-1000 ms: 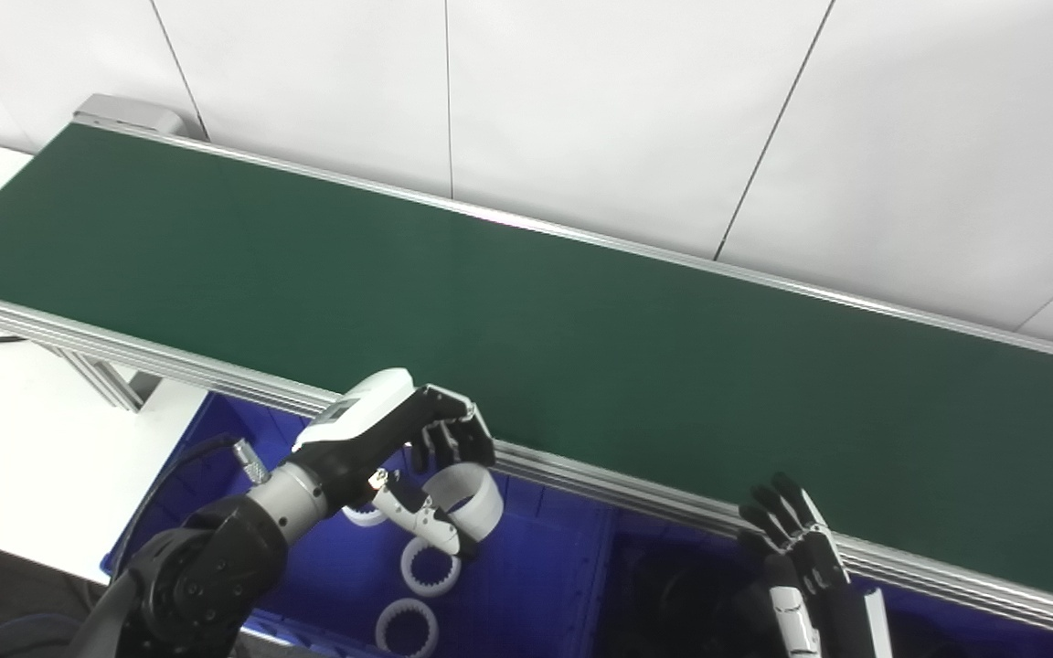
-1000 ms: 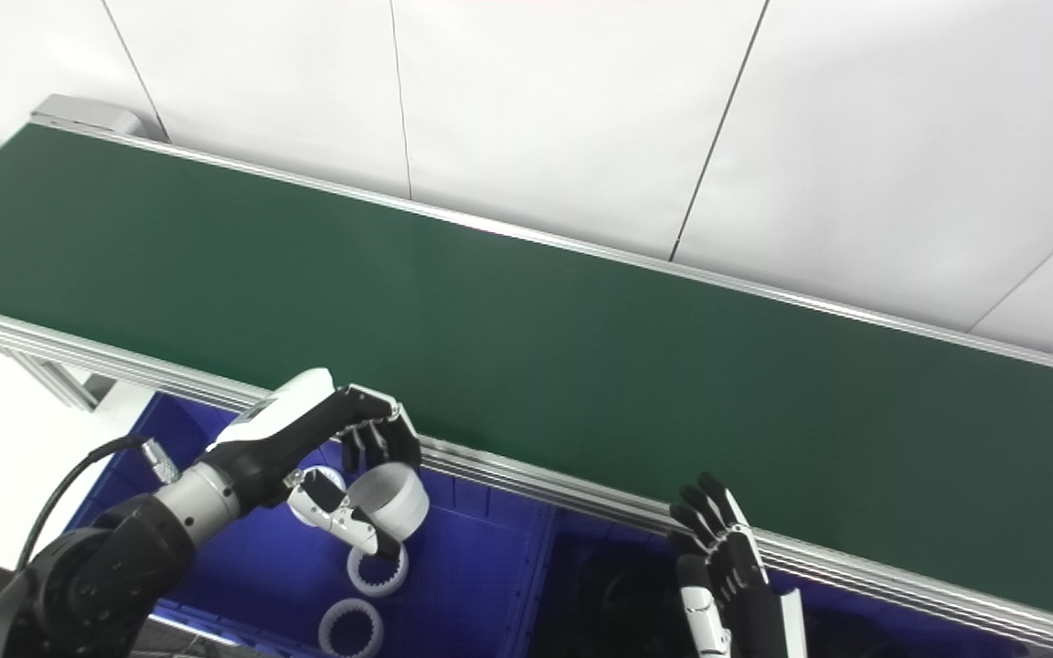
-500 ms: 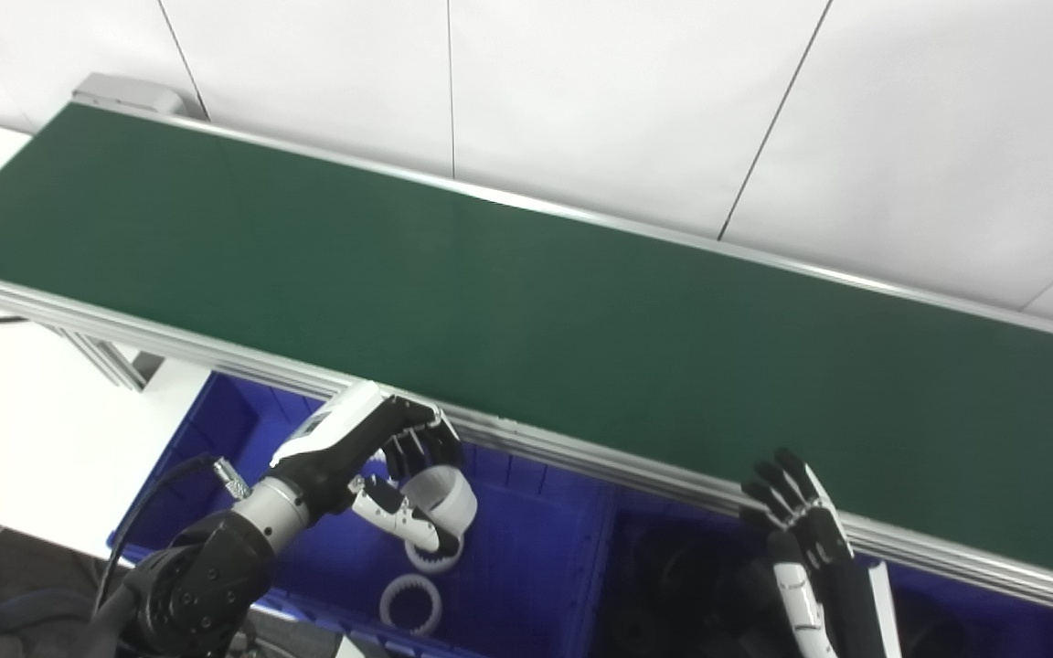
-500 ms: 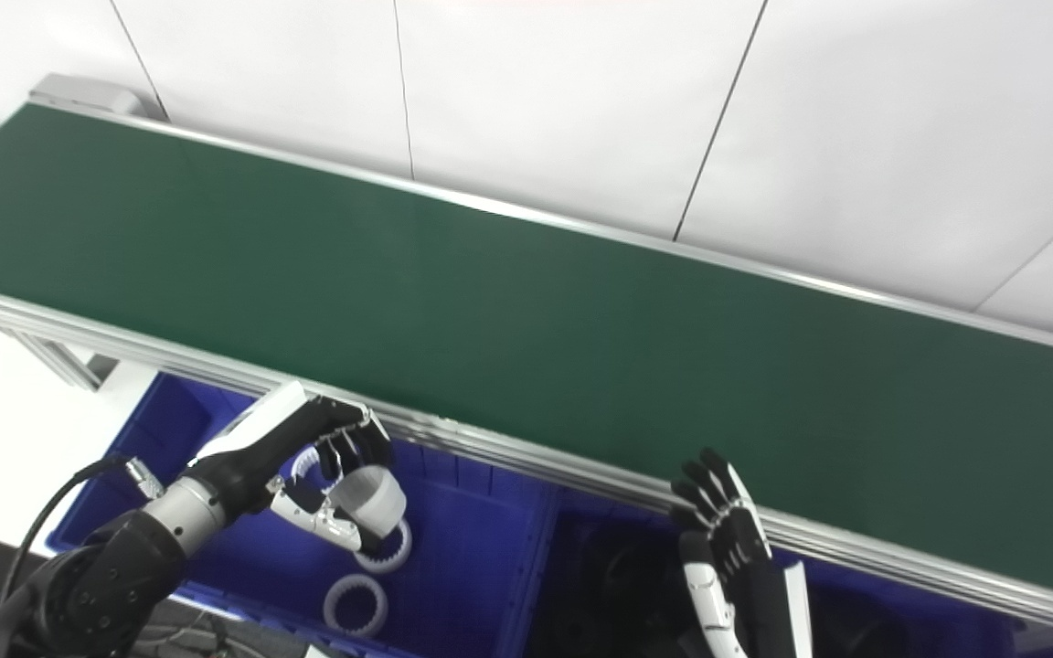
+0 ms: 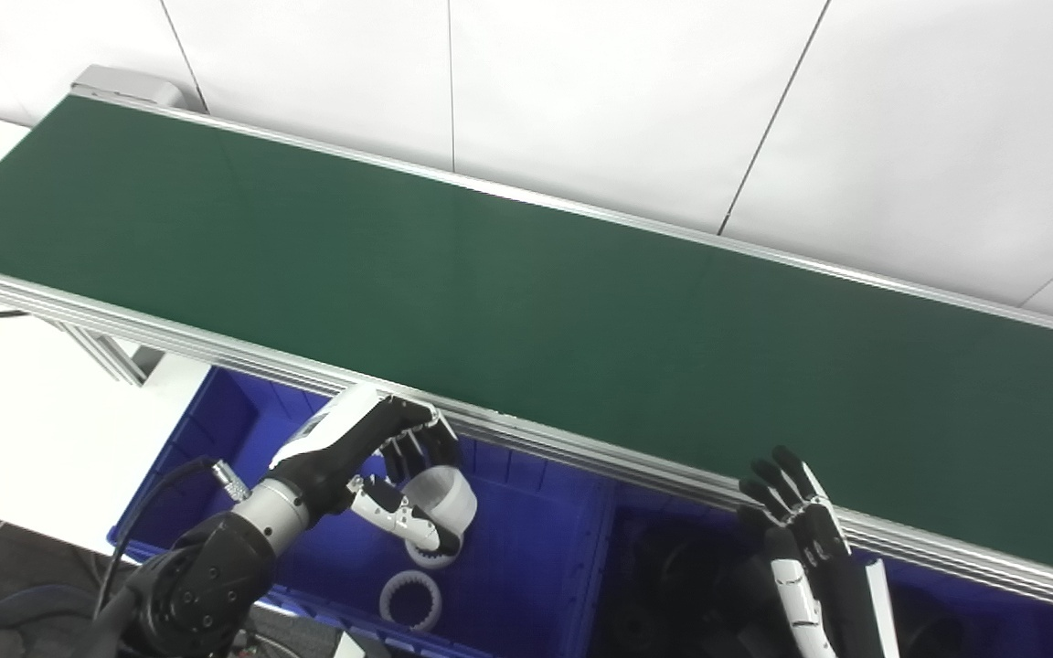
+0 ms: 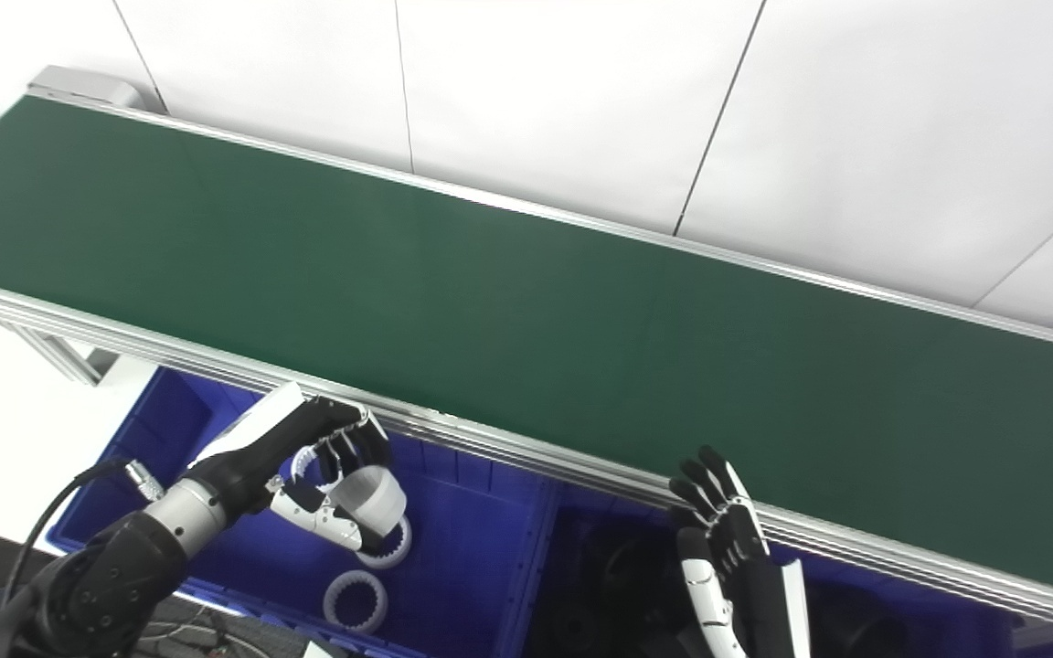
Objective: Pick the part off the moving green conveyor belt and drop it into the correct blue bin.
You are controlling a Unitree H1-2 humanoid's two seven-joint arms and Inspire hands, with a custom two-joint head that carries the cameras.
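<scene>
One long green conveyor belt [image 5: 526,311] runs bare above two blue bins. Over the left bin [image 5: 526,567], the left hand [image 5: 398,475] pinches a white ring part [image 5: 449,493] above white toothed rings [image 5: 409,600]. The right hand [image 5: 792,516], fingers spread, holds nothing beside the belt's near edge.

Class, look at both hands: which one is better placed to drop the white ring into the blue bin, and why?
Left. The left hand already grips the white ring directly above the blue bin holding similar rings, while the right hand is open and empty beside the conveyor's edge.
</scene>
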